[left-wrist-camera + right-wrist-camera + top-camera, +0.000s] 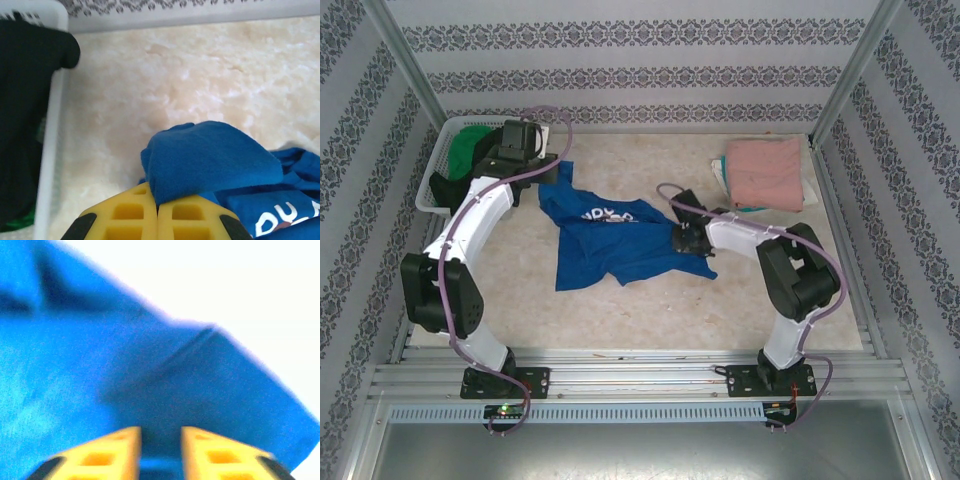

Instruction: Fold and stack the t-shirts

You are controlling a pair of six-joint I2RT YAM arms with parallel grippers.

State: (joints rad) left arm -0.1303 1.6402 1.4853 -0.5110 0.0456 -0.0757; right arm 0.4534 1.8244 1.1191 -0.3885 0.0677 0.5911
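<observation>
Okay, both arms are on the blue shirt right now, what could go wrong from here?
1. The left gripper pinches only a small bunched flap of the blue t-shirt; a pull might slip it free.
2. The right gripper has its fingers apart over the cloth, and the view is too blurred to confirm a hold. A one-sided pull could drag the shirt crooked.
3. The white basket sits close beside the left arm and could get knocked.
</observation>
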